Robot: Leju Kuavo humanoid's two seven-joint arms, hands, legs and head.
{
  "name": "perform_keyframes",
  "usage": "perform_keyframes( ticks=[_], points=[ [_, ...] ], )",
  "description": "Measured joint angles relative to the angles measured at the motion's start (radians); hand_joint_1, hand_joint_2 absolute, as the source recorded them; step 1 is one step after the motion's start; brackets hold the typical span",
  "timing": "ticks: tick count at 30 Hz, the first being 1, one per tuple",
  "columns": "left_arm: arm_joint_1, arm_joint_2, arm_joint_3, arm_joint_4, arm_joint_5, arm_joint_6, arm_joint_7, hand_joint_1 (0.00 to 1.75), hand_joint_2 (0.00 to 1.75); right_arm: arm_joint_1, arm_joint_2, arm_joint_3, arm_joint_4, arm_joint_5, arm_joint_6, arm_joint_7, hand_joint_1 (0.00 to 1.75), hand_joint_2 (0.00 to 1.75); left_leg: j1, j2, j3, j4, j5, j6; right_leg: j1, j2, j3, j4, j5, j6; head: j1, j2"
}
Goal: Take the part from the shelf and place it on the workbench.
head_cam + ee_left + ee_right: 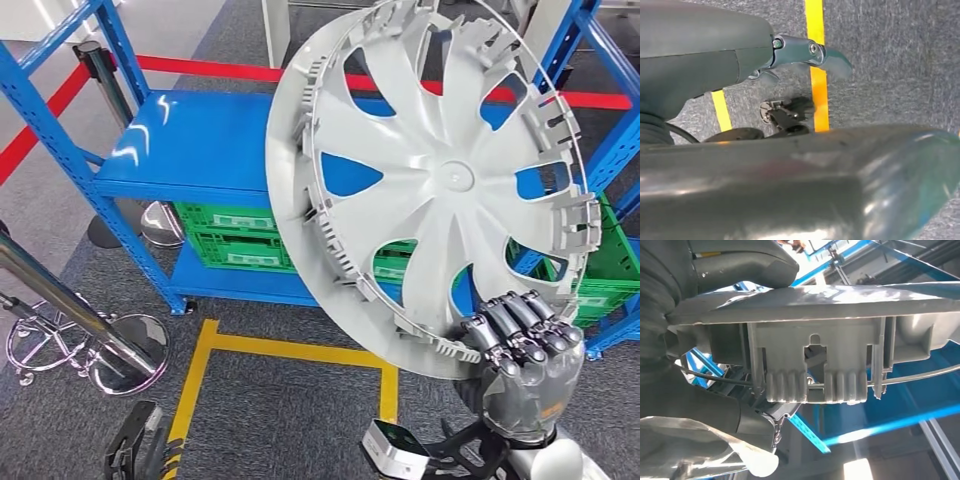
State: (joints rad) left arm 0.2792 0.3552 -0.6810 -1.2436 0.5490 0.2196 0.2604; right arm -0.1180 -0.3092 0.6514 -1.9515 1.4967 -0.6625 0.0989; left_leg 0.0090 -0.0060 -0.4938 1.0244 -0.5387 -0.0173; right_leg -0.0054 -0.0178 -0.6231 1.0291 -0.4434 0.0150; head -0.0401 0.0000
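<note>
Gripping the wheel cover rim, right hand fingers curled closed, left hand state unclear

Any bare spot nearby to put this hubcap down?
Blue shelf top left of the hubcap is bare. Grey carpet inside the yellow floor tape is free too. The lower shelf is packed with green crates. The right hand grips the rim.

The big wheel cover is pale grey — all one colour. The hand on its near edge is dark grey and shiny. The shelf behind is bright blue, with green crates under it. The floor is dark grey with yellow lines — and a red barrier belt hangs above it far back.
</note>
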Motion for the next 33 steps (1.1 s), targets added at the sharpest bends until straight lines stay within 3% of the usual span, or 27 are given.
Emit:
perform_keyframes(
  ticks=[2, 3, 5, 7, 8, 9, 10, 12, 14, 15, 16, 18, 19, 20, 22, 23, 24, 25, 26, 27, 28, 30, 31, 33],
  points=[
    [-0.004, 0.007, -0.021, 0.007, 0.012, 0.001, -0.008, 0.0, 0.0, 0.009, -0.002, -0.006, -0.012, 0.0, 0.0, -0.004, 1.75, 1.75, -0.004, 0.001, -0.008, -0.012, 0.009, 0.019, -0.003, -0.001, -0.008, -0.001, 0.016, 0.013, 0.0, 0.0],
    [-0.007, 0.01, -0.033, 0.013, 0.018, 0.002, -0.013, 0.0, 0.0, 0.018, -0.003, -0.012, -0.018, 0.0, 0.0, -0.008, 1.75, 1.75, -0.004, 0.003, -0.017, -0.015, 0.019, 0.03, -0.005, 0.001, -0.014, 0.004, 0.007, 0.019, 0.0, 0.0],
    [-0.018, 0.013, -0.056, 0.026, 0.029, 0.003, -0.024, 0.0, 0.0, 0.036, -0.007, -0.025, -0.033, 0.0, 0.0, -0.018, 1.75, 1.75, -0.002, 0.007, -0.042, -0.02, 0.043, 0.047, -0.007, 0.008, -0.036, 0.056, -0.064, 0.026, 0.003, 0.0],
    [-0.035, 0.014, -0.082, 0.043, 0.045, 0.001, -0.035, 0.0, 0.0, 0.056, -0.008, -0.04, -0.048, 0.0, 0.0, -0.03, 1.75, 1.75, -0.004, 0.008, -0.075, -0.019, 0.069, 0.055, -0.007, 0.013, -0.062, 0.17, -0.163, 0.029, 0.008, 0.0],
    [-0.044, 0.014, -0.096, 0.055, 0.054, 0.001, -0.042, 0.0, 0.0, 0.066, -0.009, -0.047, -0.055, 0.0, 0.0, -0.035, 1.75, 1.75, -0.006, 0.007, -0.093, -0.018, 0.083, 0.055, -0.007, 0.014, -0.067, 0.225, -0.187, 0.03, 0.009, 0.0],
    [-0.053, 0.014, -0.111, 0.068, 0.063, 0.0, -0.048, 0.0, 0.0, 0.075, -0.009, -0.053, -0.061, 0.0, 0.0, -0.037, 1.75, 1.75, -0.008, 0.008, -0.111, -0.016, 0.097, 0.055, -0.006, 0.014, -0.061, 0.261, -0.185, 0.03, 0.01, 0.0],
    [-0.06, 0.013, -0.124, 0.081, 0.072, 0.0, -0.055, 0.0, 0.0, 0.083, -0.009, -0.057, -0.067, 0.0, 0.0, -0.038, 1.75, 1.75, -0.009, 0.008, -0.129, -0.015, 0.11, 0.054, -0.006, 0.014, -0.042, 0.267, -0.162, 0.028, 0.011, 0.0],
    [-0.073, 0.011, -0.143, 0.102, 0.092, 0.0, -0.069, 0.0, 0.0, 0.091, -0.009, -0.065, -0.075, 0.0, 0.0, -0.038, 1.75, 1.75, -0.011, 0.008, -0.16, -0.01, 0.135, 0.05, -0.005, 0.014, 0.045, 0.181, -0.106, 0.02, 0.011, 0.0],
    [-0.083, 0.007, -0.154, 0.119, 0.108, 0.0, -0.08, 0.0, 0.0, 0.095, -0.009, -0.073, -0.084, 0.0, 0.0, -0.037, 1.75, 1.75, -0.014, 0.008, -0.18, -0.006, 0.158, 0.042, -0.001, 0.014, 0.158, 0.025, -0.116, 0.012, 0.01, 0.0],
    [-0.088, 0.006, -0.159, 0.126, 0.112, 0.001, -0.086, 0.0, 0.0, 0.097, -0.009, -0.076, -0.088, 0.0, 0.0, -0.037, 1.75, 1.75, -0.014, 0.008, -0.185, -0.007, 0.17, 0.037, 0.002, 0.015, 0.191, -0.032, -0.132, 0.009, 0.01, 0.0],
    [-0.092, 0.005, -0.164, 0.133, 0.116, 0.003, -0.09, 0.0, 0.0, 0.098, -0.009, -0.079, -0.091, 0.0, 0.0, -0.036, 1.75, 1.75, -0.013, 0.008, -0.186, -0.011, 0.182, 0.03, 0.005, 0.015, 0.203, -0.061, -0.141, 0.006, 0.011, 0.0],
    [-0.097, 0.005, -0.175, 0.145, 0.12, 0.011, -0.096, 0.0, 0.0, 0.101, -0.009, -0.082, -0.095, 0.0, 0.0, -0.031, 1.75, 1.75, -0.01, 0.007, -0.191, -0.02, 0.195, 0.017, 0.004, 0.013, 0.184, -0.067, -0.124, -0.005, 0.015, 0.0],
    [-0.098, 0.005, -0.179, 0.15, 0.122, 0.015, -0.097, 0.0, 0.0, 0.101, -0.009, -0.083, -0.096, 0.0, 0.0, -0.028, 1.75, 1.75, -0.009, 0.006, -0.196, -0.011, 0.174, 0.009, 0.003, 0.011, 0.173, -0.068, -0.111, -0.013, 0.016, 0.0],
    [-0.098, 0.005, -0.184, 0.155, 0.122, 0.021, -0.099, 0.0, 0.0, 0.102, -0.009, -0.083, -0.096, 0.0, 0.0, -0.025, 1.75, 1.75, -0.007, 0.006, -0.204, 0.019, 0.13, 0.002, 0.001, 0.01, 0.159, -0.069, -0.096, -0.02, 0.014, 0.0],
    [-0.102, 0.005, -0.193, 0.162, 0.121, 0.037, -0.103, 0.0, 0.0, 0.102, -0.01, -0.084, -0.096, 0.0, 0.0, -0.02, 1.75, 1.75, -0.003, 0.005, -0.221, 0.137, 0.012, -0.01, 0.001, 0.008, 0.131, -0.068, -0.069, -0.027, 0.012, 0.0],
    [-0.106, 0.005, -0.198, 0.165, 0.12, 0.046, -0.105, 0.0, 0.0, 0.102, -0.01, -0.083, -0.096, 0.0, 0.0, -0.018, 1.75, 1.75, -0.002, 0.005, -0.226, 0.204, -0.025, -0.014, 0.001, 0.007, 0.117, -0.066, -0.055, -0.027, 0.011, 0.0],
    [-0.109, 0.005, -0.202, 0.167, 0.119, 0.051, -0.106, 0.0, 0.0, 0.102, -0.011, -0.083, -0.096, 0.0, 0.0, -0.016, 1.75, 1.75, -0.001, 0.005, -0.224, 0.253, -0.034, -0.017, 0.002, 0.007, 0.101, -0.062, -0.042, -0.027, 0.011, 0.0],
    [-0.112, 0.005, -0.206, 0.169, 0.119, 0.055, -0.107, 0.0, 0.0, 0.101, -0.011, -0.083, -0.096, 0.0, 0.0, -0.016, 1.75, 1.75, 0.0, 0.005, -0.207, 0.27, -0.019, -0.017, 0.002, 0.006, 0.083, -0.055, -0.031, -0.026, 0.011, 0.0],
    [-0.114, 0.005, -0.209, 0.171, 0.118, 0.057, -0.108, 0.0, 0.0, 0.101, -0.011, -0.082, -0.096, 0.0, 0.0, -0.015, 1.75, 1.75, 0.0, 0.005, -0.175, 0.25, 0.007, -0.015, 0.002, 0.006, 0.062, -0.048, -0.02, -0.024, 0.011, 0.0],
    [-0.116, 0.005, -0.212, 0.172, 0.118, 0.058, -0.108, 0.0, 0.0, 0.101, -0.011, -0.082, -0.096, 0.0, 0.0, -0.015, 1.75, 1.75, 0.0, 0.005, -0.126, 0.195, 0.029, -0.012, 0.002, 0.006, 0.043, -0.039, -0.012, -0.021, 0.011, 0.0],
    [-0.118, 0.006, -0.215, 0.173, 0.117, 0.059, -0.109, 0.0, 0.0, 0.101, -0.011, -0.082, -0.096, 0.0, 0.0, -0.014, 1.75, 1.75, -0.002, 0.005, -0.068, 0.118, 0.033, -0.007, 0.004, 0.006, 0.026, -0.031, -0.005, -0.018, 0.011, 0.0],
    [-0.123, 0.006, -0.219, 0.175, 0.113, 0.065, -0.109, 0.0, 0.0, 0.099, -0.011, -0.08, -0.096, 0.0, 0.0, -0.013, 1.75, 1.75, -0.006, 0.004, 0.009, -0.005, 0.014, 0.007, 0.005, 0.004, 0.006, -0.021, 0.01, -0.008, 0.012, 0.0],
    [-0.125, 0.007, -0.221, 0.176, 0.111, 0.069, -0.11, 0.0, 0.0, 0.097, -0.011, -0.079, -0.095, 0.0, 0.0, -0.012, 1.75, 1.75, -0.01, 0.004, 0.019, -0.031, 0.006, 0.014, 0.005, 0.003, 0.0, -0.02, 0.019, -0.003, 0.012, 0.0],
    [-0.128, 0.007, -0.228, 0.177, 0.108, 0.075, -0.11, 0.0, 0.0, 0.092, -0.012, -0.076, -0.093, -0.001, 0.0, -0.011, 1.75, 1.75, -0.011, 0.005, 0.004, -0.04, 0.022, 0.03, 0.002, 0.004, -0.009, -0.022, 0.033, 0.008, 0.012, 0.0]
  ],
)
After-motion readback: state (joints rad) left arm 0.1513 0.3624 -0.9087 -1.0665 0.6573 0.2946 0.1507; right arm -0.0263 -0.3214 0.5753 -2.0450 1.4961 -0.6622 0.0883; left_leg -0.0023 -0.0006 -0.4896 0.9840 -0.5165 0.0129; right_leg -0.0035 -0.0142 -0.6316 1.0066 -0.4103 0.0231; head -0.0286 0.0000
